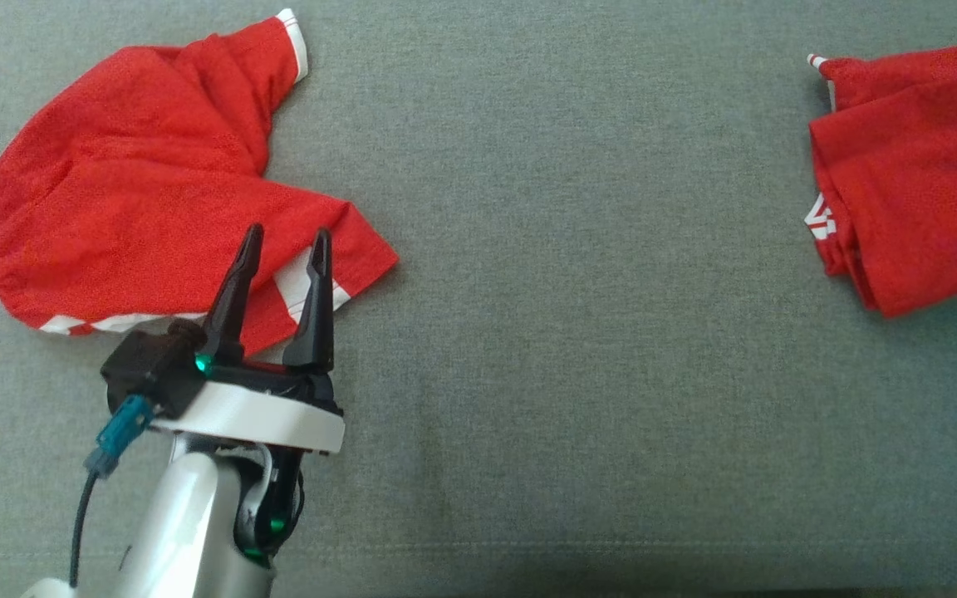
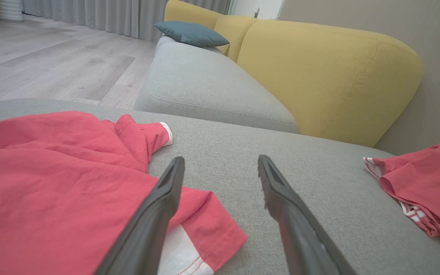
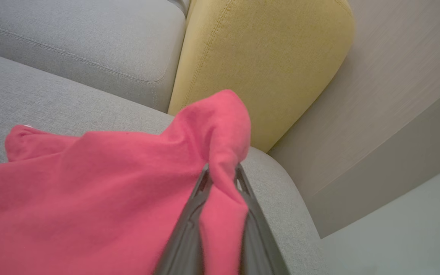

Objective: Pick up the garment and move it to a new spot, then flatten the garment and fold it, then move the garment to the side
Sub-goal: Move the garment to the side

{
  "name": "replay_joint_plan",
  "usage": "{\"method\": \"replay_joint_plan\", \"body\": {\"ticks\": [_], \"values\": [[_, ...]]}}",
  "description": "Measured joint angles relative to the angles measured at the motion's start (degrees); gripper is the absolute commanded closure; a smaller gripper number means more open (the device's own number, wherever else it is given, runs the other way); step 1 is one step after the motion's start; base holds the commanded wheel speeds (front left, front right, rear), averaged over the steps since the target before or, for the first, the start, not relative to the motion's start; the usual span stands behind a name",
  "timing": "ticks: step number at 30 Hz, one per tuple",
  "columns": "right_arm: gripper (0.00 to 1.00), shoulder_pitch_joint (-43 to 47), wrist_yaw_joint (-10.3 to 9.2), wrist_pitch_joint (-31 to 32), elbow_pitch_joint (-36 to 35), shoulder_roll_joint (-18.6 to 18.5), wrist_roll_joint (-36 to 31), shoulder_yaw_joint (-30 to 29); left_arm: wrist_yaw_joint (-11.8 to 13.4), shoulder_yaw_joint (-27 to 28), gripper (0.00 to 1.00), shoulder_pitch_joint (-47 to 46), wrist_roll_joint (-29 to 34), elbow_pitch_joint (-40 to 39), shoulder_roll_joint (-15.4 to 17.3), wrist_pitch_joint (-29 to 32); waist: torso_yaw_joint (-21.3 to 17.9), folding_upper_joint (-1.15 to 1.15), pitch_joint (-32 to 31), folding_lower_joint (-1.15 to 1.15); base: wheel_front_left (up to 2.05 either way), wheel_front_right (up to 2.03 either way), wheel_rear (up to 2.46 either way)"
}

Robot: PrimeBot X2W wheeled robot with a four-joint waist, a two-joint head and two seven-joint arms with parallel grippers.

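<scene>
Listing the contents of the grey sofa seat [image 1: 578, 349]: two red garments with white trim, well apart.

Item one — crumpled garment [image 1: 130, 191], lying at the robot's left, one white-cuffed sleeve pointing up the head view. Left pincer [image 1: 287, 232] is spread wide and empty. One finger is over this item's white-striped hem, the other over its red body; contact with the cloth cannot be told.

Item two — bunched garment [image 1: 919, 166] at the far right, a fold pinched between the near-closed fingers of the right pincer [image 3: 222, 172].

Behind: yellow backrest [image 2: 319, 76], blue pillow [image 2: 191, 33], wood floor [image 2: 52, 57].
</scene>
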Motion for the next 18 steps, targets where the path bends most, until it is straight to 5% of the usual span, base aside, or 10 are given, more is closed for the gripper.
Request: {"method": "replay_joint_plan", "body": {"ticks": [3, 5, 6, 18], "values": [[0.95, 0.0, 0.0, 0.0, 0.0, 0.5, 0.5, -1.1, 0.0, 0.0, 0.0, 0.0, 0.0, 0.0, 0.0, 0.0, -0.1, 0.0, 0.1, 0.0, 0.0, 0.0, 0.0], [0.16, 0.0, 0.0, 0.0, 0.0, 1.0, 1.6, -1.2, 0.0, -0.1, 0.0, 0.0, 0.0, 0.1, 0.0, 0.0, -0.2, 0.0, -0.2, 0.0, 0.0, 0.0, 0.0], [0.0, -0.1, 0.0, 0.0, 0.0, 1.5, 2.0, -1.3, 0.0, -0.1, 0.0, 0.0, 0.0, 0.1, 0.0, 0.0, -0.2, 0.0, -0.4, 0.0, 0.0, 0.0, 0.0], [0.0, -0.7, 0.0, -2.1, -2.8, 6.5, 4.2, 0.7, 0.0, 0.0, 0.0, 0.1, -0.2, 1.0, 0.0, 0.0, -1.0, 0.0, -4.8, 0.0, 0.0, 0.0, 0.0]]}}
